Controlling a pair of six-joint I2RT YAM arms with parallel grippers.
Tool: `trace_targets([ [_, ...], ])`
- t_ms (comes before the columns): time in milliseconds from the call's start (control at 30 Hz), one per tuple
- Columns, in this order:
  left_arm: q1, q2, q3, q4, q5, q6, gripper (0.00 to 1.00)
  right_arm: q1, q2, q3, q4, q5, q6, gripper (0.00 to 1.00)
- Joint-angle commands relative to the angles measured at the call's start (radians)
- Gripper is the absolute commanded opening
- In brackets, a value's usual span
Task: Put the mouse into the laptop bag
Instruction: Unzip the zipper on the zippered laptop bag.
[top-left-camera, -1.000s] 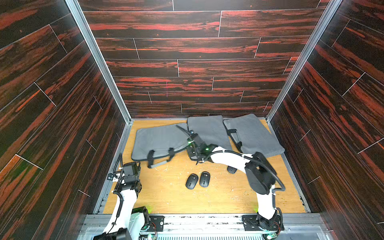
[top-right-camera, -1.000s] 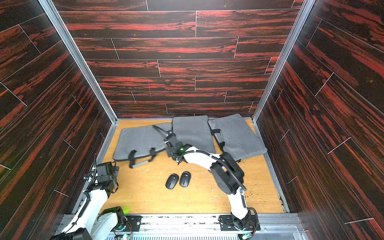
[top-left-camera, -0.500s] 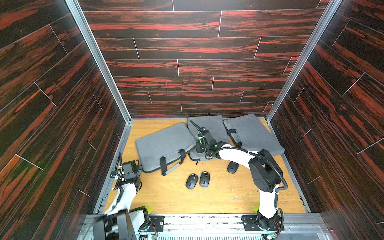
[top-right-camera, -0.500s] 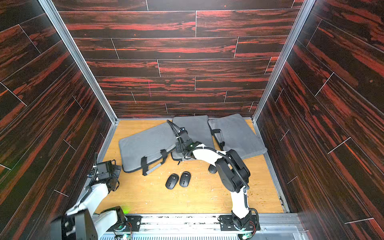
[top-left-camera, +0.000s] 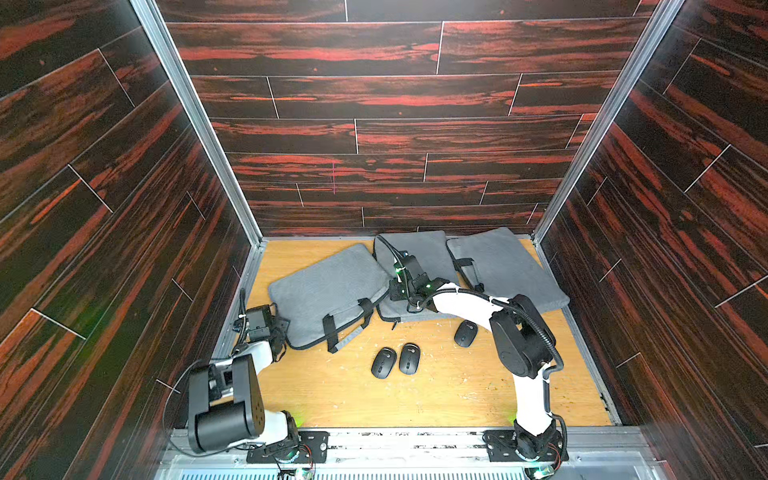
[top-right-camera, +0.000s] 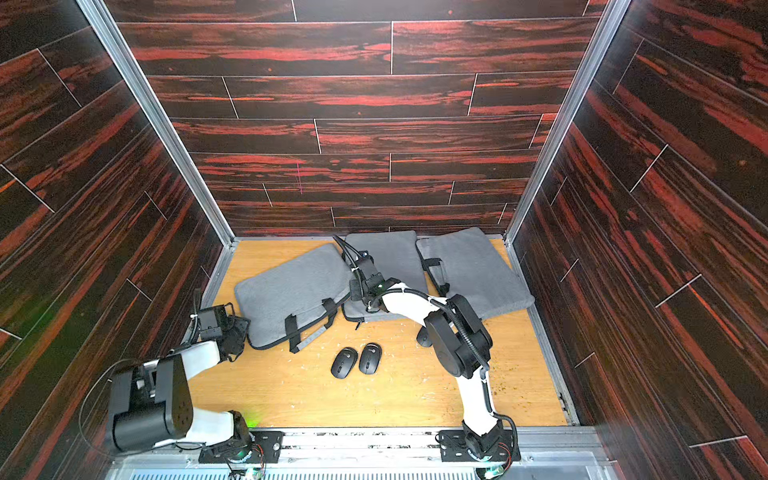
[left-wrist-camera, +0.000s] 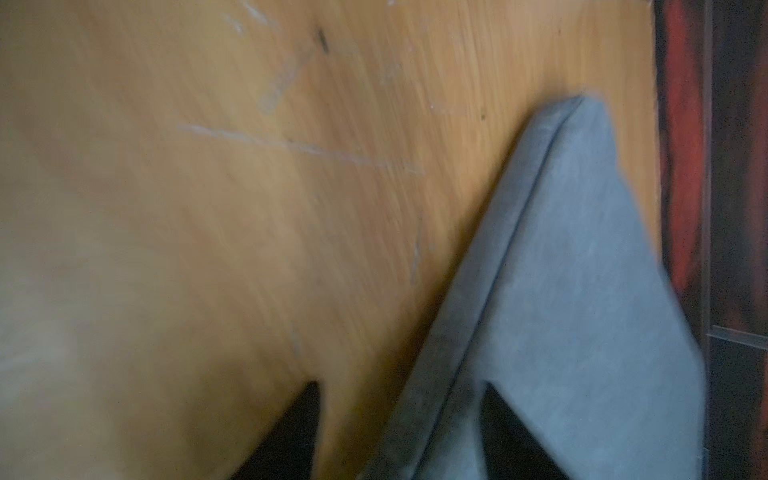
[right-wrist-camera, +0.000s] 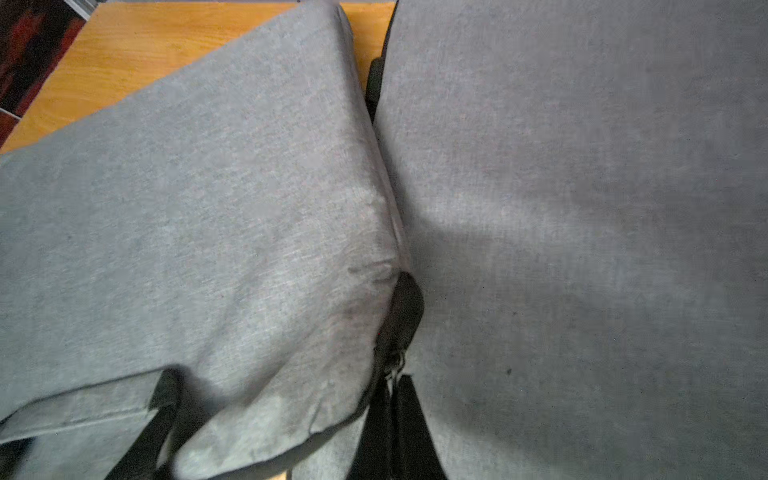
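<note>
Three black mice lie on the wooden floor: a pair side by side (top-left-camera: 383, 362) (top-left-camera: 409, 358) and one (top-left-camera: 465, 333) beside my right arm. The grey laptop bag (top-left-camera: 328, 291) (top-right-camera: 291, 291) with black handles lies slanted at the left. My right gripper (top-left-camera: 395, 291) (right-wrist-camera: 392, 376) is shut on the zipper pull (right-wrist-camera: 397, 361) at that bag's near right corner. My left gripper (top-left-camera: 284, 332) (left-wrist-camera: 399, 388) is at the bag's near left corner. Its jaws stand apart, with the bag's seamed edge (left-wrist-camera: 490, 291) between them and bare floor showing beside one finger.
Two more grey laptop bags lie at the back, one in the middle (top-left-camera: 419, 253) and one at the right (top-left-camera: 498, 266). Dark wood-pattern walls close in three sides. The floor (top-left-camera: 415, 399) in front of the mice is bare wood.
The left bag has swung round, its right end drawn toward the middle bag by my right gripper. My left arm has reached in to the bag's near corner, and its jaws have narrowed.
</note>
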Motion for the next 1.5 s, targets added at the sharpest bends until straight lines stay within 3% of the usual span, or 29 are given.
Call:
trace_targets([
  [0, 0.002, 0.013, -0.033, -0.038, 0.026, -0.012, 0.25, 0.015, 0.036, 0.012, 0.050, -0.039, 0.006, 0.00],
  [67, 0.002, 0.004, -0.025, -0.084, -0.008, -0.015, 0.03, 0.027, 0.029, -0.013, 0.062, -0.036, -0.002, 0.00],
  [100, 0.002, 0.000, -0.020, -0.117, -0.036, -0.021, 0.00, 0.031, 0.021, -0.031, 0.073, -0.035, -0.002, 0.00],
  [400, 0.002, -0.098, -0.038, -0.273, -0.206, -0.097, 0.00, 0.033, -0.085, -0.253, 0.172, -0.044, -0.024, 0.00],
  [633, 0.002, -0.113, -0.056, -0.257, -0.205, -0.115, 0.00, 0.126, -0.096, -0.293, 0.203, -0.102, -0.047, 0.00],
  [967, 0.002, -0.203, -0.089, -0.314, -0.241, -0.146, 0.00, 0.257, 0.048, -0.099, 0.130, -0.107, -0.024, 0.00],
  [1100, 0.002, -0.279, -0.119, -0.354, -0.258, -0.179, 0.00, 0.253, 0.135, 0.030, 0.072, -0.090, -0.023, 0.00],
  [1267, 0.002, -0.377, -0.160, -0.395, -0.291, -0.217, 0.00, 0.224, 0.297, 0.306, -0.071, -0.075, -0.058, 0.00],
  [1433, 0.002, -0.430, -0.184, -0.377, -0.250, -0.215, 0.00, 0.174, 0.425, 0.547, -0.185, -0.075, -0.088, 0.00],
  [1467, 0.002, -0.431, -0.192, -0.356, -0.234, -0.215, 0.04, 0.162, 0.440, 0.581, -0.206, -0.075, -0.092, 0.00],
])
